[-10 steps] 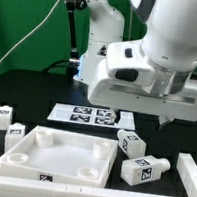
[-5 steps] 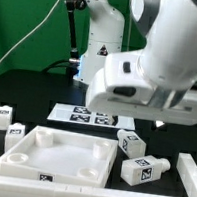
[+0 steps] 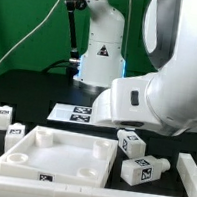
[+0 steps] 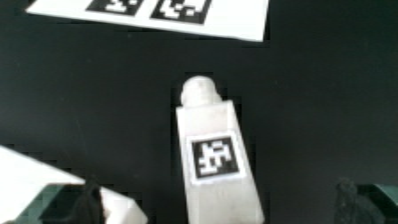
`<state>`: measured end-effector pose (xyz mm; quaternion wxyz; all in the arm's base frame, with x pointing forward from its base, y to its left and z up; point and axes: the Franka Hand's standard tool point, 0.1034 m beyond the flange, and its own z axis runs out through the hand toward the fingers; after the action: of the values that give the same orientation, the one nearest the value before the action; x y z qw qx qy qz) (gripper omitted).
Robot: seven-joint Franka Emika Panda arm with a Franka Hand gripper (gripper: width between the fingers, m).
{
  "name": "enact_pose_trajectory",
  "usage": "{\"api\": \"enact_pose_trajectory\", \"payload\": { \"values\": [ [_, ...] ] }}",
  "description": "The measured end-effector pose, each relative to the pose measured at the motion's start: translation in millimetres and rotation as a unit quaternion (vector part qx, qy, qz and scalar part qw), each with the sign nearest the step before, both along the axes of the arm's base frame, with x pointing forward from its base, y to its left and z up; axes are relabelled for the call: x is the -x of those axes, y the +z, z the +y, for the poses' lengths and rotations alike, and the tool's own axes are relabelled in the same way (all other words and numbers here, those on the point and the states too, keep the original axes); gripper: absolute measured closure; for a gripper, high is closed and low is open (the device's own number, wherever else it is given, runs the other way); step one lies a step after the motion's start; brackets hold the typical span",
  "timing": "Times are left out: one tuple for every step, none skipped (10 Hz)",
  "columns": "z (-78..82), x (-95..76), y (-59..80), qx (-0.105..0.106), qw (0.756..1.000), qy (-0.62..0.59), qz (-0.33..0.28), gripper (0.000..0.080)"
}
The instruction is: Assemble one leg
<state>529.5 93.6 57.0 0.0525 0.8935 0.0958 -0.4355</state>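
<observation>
In the wrist view a white leg (image 4: 215, 160) lies lengthwise on the black table, with a square tag on its upper face and a rounded tip pointing toward the marker board (image 4: 169, 12). My gripper (image 4: 217, 205) is open. Its dark fingers (image 4: 59, 205) stand on either side of the leg's near end, apart from it. In the exterior view two legs (image 3: 132, 143) (image 3: 142, 171) lie at the right of the white tray-shaped piece (image 3: 31, 138), and two more (image 3: 2, 115) (image 3: 14, 132) stand at its left. The gripper's body hides its fingers there.
The marker board (image 3: 75, 112) lies behind the tray-shaped piece, partly covered by the arm. White blocks line the table's front edge (image 3: 190, 169). A white edge (image 4: 118, 205) shows beside one finger in the wrist view.
The arm has turned the gripper almost in place at the exterior view's right. It now fills that side and covers part of the marker board. The parts have not moved.
</observation>
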Motion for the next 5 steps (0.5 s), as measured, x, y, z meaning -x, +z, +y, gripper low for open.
{"api": "enact_pose_trajectory", "payload": {
  "values": [
    [0.0,0.1,-0.1,0.0,1.0,0.0,0.0,0.015],
    [0.2,0.2,-0.8,-0.001,1.0,0.001,0.001,0.015],
    [0.6,-0.7,-4.1,-0.003,1.0,0.002,0.002,0.015],
    [1.2,-1.9,-8.3,-0.004,1.0,0.002,0.002,0.015],
    [1.5,-0.4,-13.4,-0.003,1.0,0.002,0.004,0.015]
  ]
}}
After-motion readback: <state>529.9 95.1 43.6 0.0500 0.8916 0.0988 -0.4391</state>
